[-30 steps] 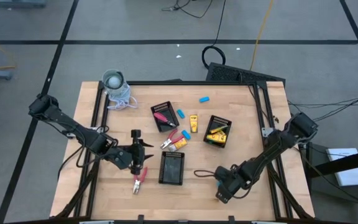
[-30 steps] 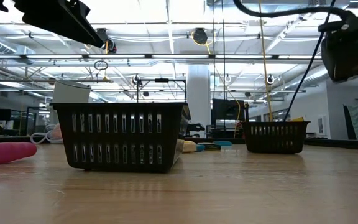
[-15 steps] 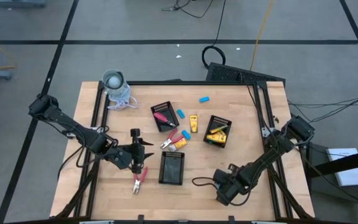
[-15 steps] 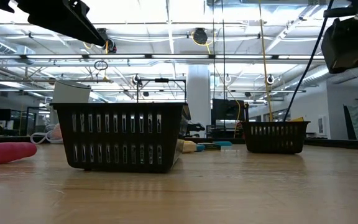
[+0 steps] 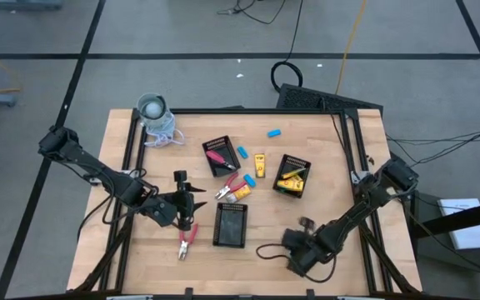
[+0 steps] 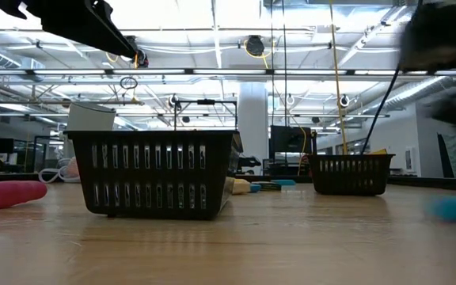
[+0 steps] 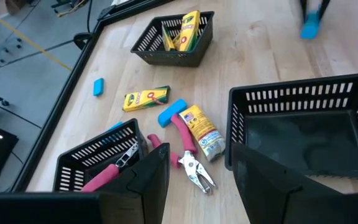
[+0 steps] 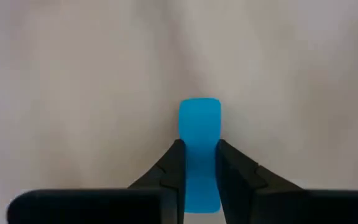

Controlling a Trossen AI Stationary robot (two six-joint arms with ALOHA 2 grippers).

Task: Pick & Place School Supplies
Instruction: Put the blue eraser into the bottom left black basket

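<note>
1. Fingers of the right gripper [image 8: 198, 163] pinch a light-blue piece [image 8: 199, 146] from both sides; the piece sticks out past the tips.
2. Seen from above, the right gripper [image 5: 305, 225] is over the near right part of the bench [image 5: 340, 200], beside the empty black tray [image 5: 230, 225].
3. Fingers of the left gripper [image 7: 197, 171] are wide apart and hold nothing. This gripper [image 5: 192, 200] hangs over the near left part of the bench, just left of the empty black tray.
4. A red-handled tool [image 5: 187, 243] lies on the bench near the left gripper.
5. Another red-handled tool [image 7: 185, 149], a yellow crayon box [image 7: 202, 132] and a blue piece [image 7: 171, 112] lie close together in the middle of the bench.
6. One more yellow box [image 7: 145, 98] and a blue piece [image 7: 98, 86] lie farther back.
7. The right tray [image 5: 292, 176] holds yellow boxes. The back tray [image 5: 219, 155] holds a red-handled tool.
8. A grey-white cup [image 5: 152, 108] stands at the far left corner.
</note>
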